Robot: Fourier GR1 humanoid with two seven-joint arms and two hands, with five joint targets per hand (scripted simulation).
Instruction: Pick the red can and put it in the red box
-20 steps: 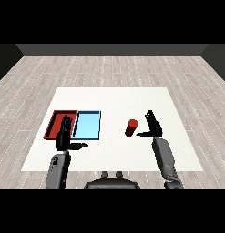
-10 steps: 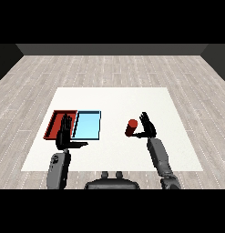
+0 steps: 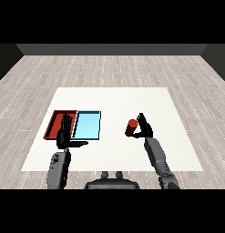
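Right robot hand [image 3: 145, 127] now against red can [image 3: 131, 128]

White bench [image 3: 114, 98]: square top, seen from above and in front. Light blue tray [image 3: 87, 125]: lies flat on the bench's left half, shallow, darker blue rim, long side running away from viewer. Floor [image 3: 109, 68]: grey wood-look planks around the bench. Dark wall behind.

Single head-height view, angled down and forward across the white table [image 3: 114, 98].

Matt white table [image 3: 114, 98], wood-plank floor [image 3: 114, 68]
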